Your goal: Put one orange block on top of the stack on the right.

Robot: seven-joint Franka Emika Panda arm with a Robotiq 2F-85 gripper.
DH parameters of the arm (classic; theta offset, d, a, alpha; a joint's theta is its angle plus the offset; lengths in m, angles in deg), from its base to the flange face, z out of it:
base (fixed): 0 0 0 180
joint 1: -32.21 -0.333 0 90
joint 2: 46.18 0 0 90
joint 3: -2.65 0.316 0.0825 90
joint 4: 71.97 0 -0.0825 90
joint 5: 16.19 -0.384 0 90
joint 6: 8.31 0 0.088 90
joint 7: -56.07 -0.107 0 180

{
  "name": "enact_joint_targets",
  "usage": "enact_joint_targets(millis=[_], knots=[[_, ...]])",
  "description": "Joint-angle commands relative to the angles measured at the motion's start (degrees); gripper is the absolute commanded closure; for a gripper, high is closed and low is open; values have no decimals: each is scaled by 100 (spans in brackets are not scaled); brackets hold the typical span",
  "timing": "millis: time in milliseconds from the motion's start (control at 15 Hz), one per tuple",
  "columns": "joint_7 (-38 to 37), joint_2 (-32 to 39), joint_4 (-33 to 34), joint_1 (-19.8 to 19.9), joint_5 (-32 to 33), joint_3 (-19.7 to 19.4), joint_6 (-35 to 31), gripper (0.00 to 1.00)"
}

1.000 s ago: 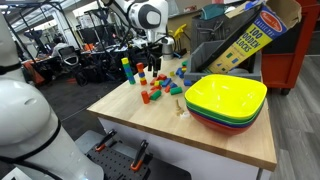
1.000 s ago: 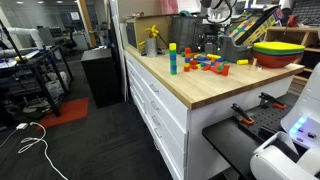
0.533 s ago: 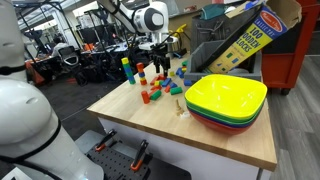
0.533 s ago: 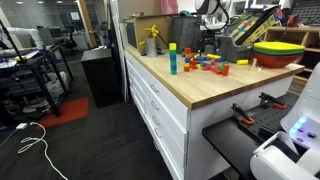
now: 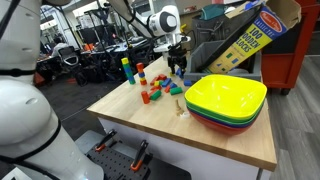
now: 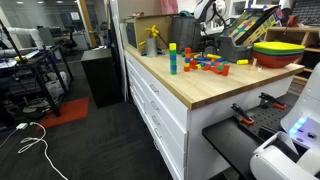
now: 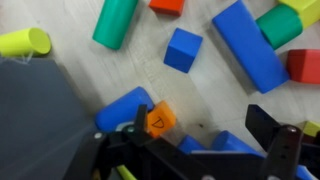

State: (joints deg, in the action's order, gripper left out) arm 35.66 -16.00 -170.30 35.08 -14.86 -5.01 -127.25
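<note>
Gripper (image 7: 205,140) stands wide open in the wrist view, closed on nothing. An orange block (image 7: 160,120) bearing a letter sits between the fingers, hard by the one at 9 o'clock and well apart from the other; whether it touches that pad cannot be told. A dark blue block (image 7: 122,108) lies just beside the orange one at its 9 o'clock, and more blue under the gripper body is cut off by the lower edge.

Farther out on the wood lie a blue cube (image 7: 183,50) at 12 o'clock, a green cylinder (image 7: 116,20) at 11, a yellow cylinder (image 7: 25,42) at 10 and a long blue block (image 7: 248,45) at 1, with bare wood between them. A red block (image 7: 304,65) is cut by the edge at 3 o'clock.

In an exterior view the gripper (image 5: 177,68) hangs low over the scattered blocks. Some loose blocks show only as a small blue patch at the fingertips, mostly hidden. A short red-and-orange stack (image 5: 141,72) and a tall tower (image 5: 126,70) stand at the gripper's 9 o'clock, the tower well apart. Stacked bowls (image 5: 225,100) sit at 4 o'clock, and the table (image 5: 150,120) is bare toward its near edge.
</note>
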Motion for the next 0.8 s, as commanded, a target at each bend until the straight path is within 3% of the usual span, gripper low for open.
enact_joint_targets(millis=[0, 733], knots=[[31, 101, 134, 15, 25, -44, 53, 0], [193, 292, 341, 14, 248, -115, -20, 0]])
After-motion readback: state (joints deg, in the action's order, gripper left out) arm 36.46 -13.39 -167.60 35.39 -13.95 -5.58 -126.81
